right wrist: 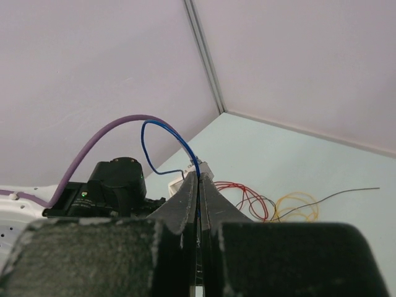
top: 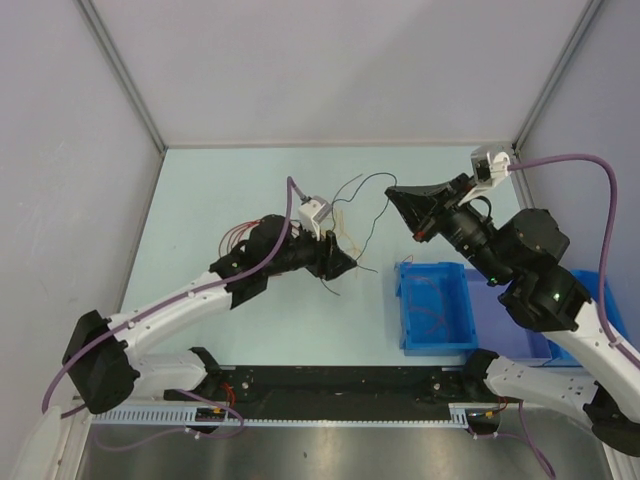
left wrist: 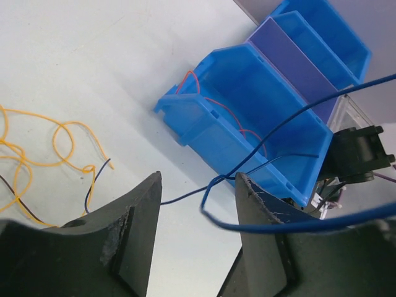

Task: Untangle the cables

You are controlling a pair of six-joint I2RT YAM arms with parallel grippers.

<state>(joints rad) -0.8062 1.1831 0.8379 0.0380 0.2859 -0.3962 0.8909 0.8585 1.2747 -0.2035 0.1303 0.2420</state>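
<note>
Orange cable loops (left wrist: pixel 65 122) past left edge

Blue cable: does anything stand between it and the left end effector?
Nothing visible does. The blue cable runs through the gap between the fingers of the left end effector; the blue bin lies beyond them.

Cables (top: pixel 347 228) lie on the table (top: pixel 200 200), left of the bin (top: pixel 404 310).

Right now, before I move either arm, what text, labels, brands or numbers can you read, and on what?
No readable text in any view.
Blue bin: plain walls, no label.
Blue cable: no tag.
Small coloured fittings on the near rail: too small to read.
</note>
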